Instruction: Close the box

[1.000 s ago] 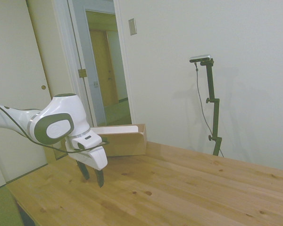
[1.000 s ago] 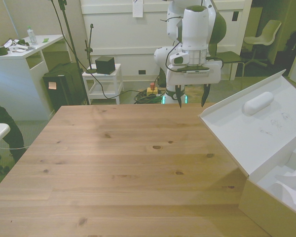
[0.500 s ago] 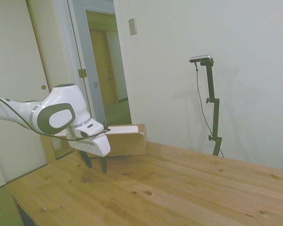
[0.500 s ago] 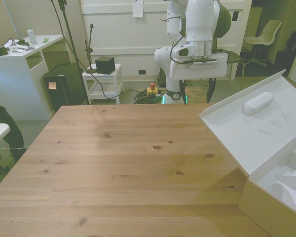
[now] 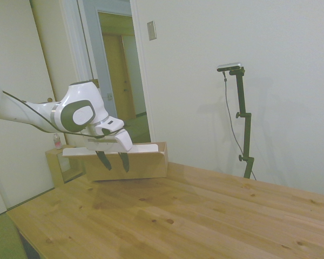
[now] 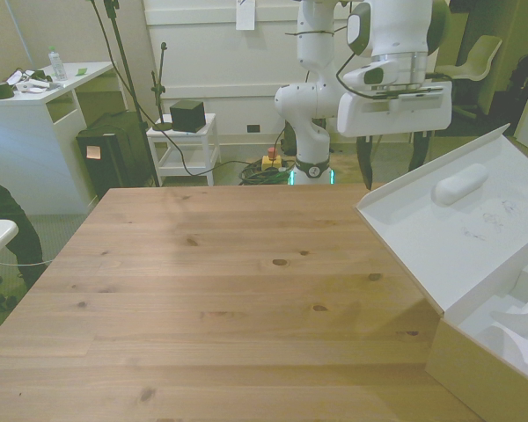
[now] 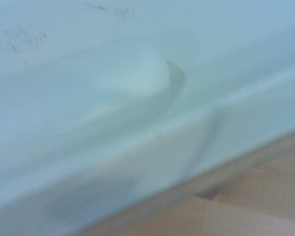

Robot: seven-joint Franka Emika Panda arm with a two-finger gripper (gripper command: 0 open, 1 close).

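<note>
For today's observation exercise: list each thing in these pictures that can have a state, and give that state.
box: open, standing on the table.
lid: raised, leaning back, white inside facing up.
gripper: open, empty, in the air above the lid's far edge.
door: open.

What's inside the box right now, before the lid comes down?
The box stands open, lid tilted up. Inside shows white molded packing; a white oval bump sits on the lid's inner face. Anything under the packing is hidden.
</note>
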